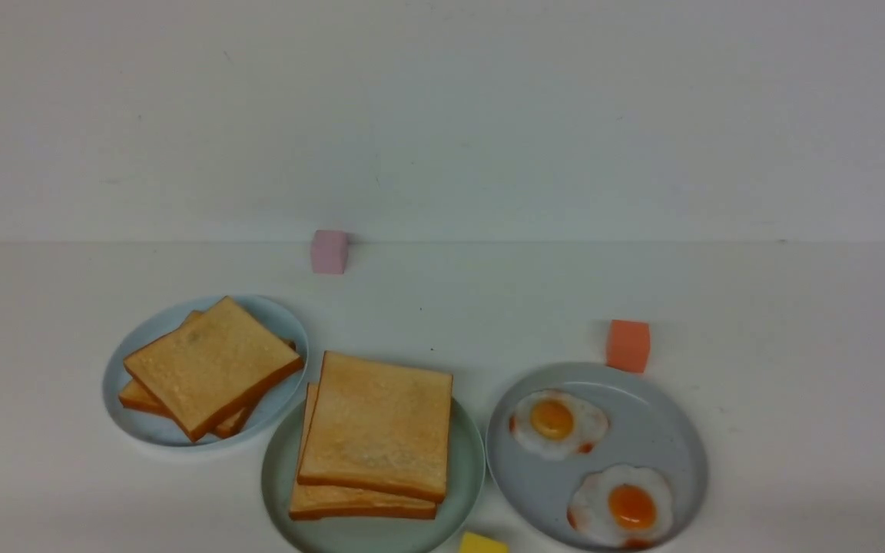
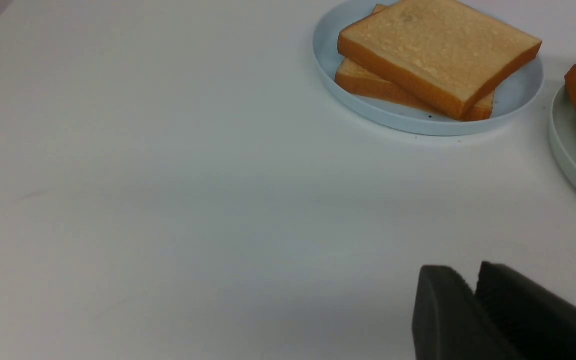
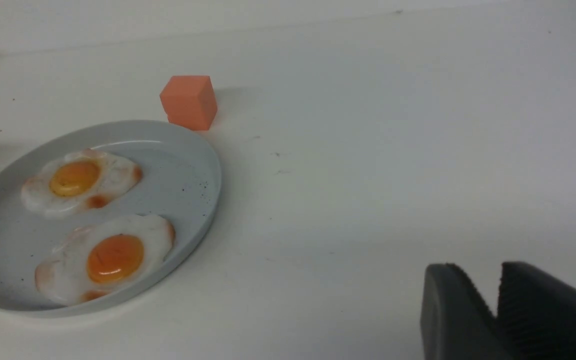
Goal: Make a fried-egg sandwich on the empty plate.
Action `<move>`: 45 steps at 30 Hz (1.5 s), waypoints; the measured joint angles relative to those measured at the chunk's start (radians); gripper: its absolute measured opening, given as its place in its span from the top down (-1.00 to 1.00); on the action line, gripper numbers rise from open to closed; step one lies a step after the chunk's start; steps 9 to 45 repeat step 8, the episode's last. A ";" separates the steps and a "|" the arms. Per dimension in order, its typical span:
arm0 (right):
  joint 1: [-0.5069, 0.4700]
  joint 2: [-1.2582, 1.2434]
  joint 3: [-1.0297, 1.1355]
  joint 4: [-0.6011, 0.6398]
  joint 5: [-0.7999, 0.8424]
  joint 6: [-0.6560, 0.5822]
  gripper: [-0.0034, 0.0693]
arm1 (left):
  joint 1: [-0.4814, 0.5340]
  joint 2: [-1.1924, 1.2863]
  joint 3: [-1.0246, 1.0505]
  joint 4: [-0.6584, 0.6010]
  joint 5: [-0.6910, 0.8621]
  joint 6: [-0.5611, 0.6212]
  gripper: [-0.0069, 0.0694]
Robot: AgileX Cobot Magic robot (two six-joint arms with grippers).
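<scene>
The fried-egg sandwich [image 1: 374, 436] is seen stacked on the mint-green plate [image 1: 467, 461], though no egg can be made out between the slices. Two eggs [image 1: 558, 422] lie on one grey-blue plate [image 1: 665, 430], two toast slices [image 1: 210, 365] on the other. Both the left gripper [image 2: 473, 295] and right gripper [image 3: 495, 300] are partly open and empty.
</scene>
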 joint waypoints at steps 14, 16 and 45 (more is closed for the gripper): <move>0.000 0.000 0.000 0.000 0.000 0.000 0.39 | 0.000 0.000 0.000 0.000 0.000 0.000 0.49; 0.000 0.000 0.000 0.000 0.000 0.000 0.39 | 0.000 0.000 0.000 0.000 0.000 0.000 0.49; 0.000 0.000 0.000 0.000 0.000 0.000 0.39 | 0.000 0.000 0.000 0.000 0.000 0.000 0.49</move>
